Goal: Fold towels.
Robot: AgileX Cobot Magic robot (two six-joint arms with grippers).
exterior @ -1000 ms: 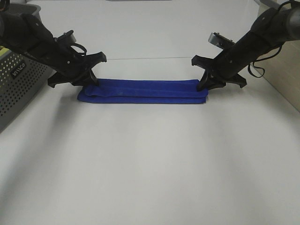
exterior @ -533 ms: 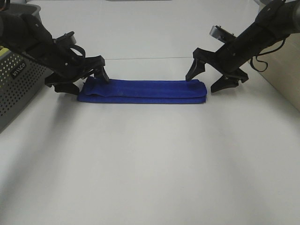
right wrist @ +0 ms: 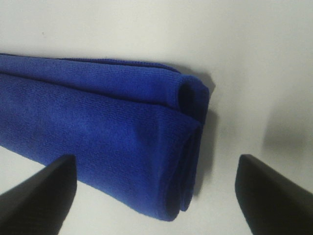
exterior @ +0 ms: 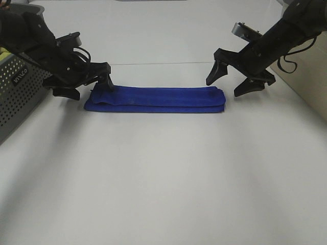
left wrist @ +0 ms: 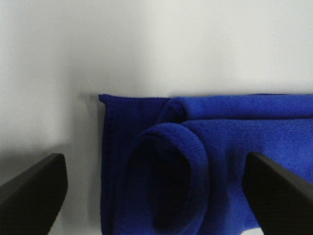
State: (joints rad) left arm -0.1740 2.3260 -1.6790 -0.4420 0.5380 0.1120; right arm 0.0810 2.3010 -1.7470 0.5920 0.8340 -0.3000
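**White table (exterior: pixel 163 178), one blue towel (exterior: pixel 156 98)**

Towel: folded into a long strip, lying just toward 12 o'clock of centre.
Left gripper (exterior: pixel 87 88): at the towel's 9 o'clock end, jaws wide apart, empty.
Right gripper (exterior: pixel 225 87): above the 3 o'clock end, jaws apart, empty.
Grey basket (exterior: pixel 20 89): at the 9 o'clock edge.

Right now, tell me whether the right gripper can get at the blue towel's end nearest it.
Probably yes. The right gripper hangs open just above that end of the blue towel, nothing between them. The right wrist view frames the end between the spread jaws.
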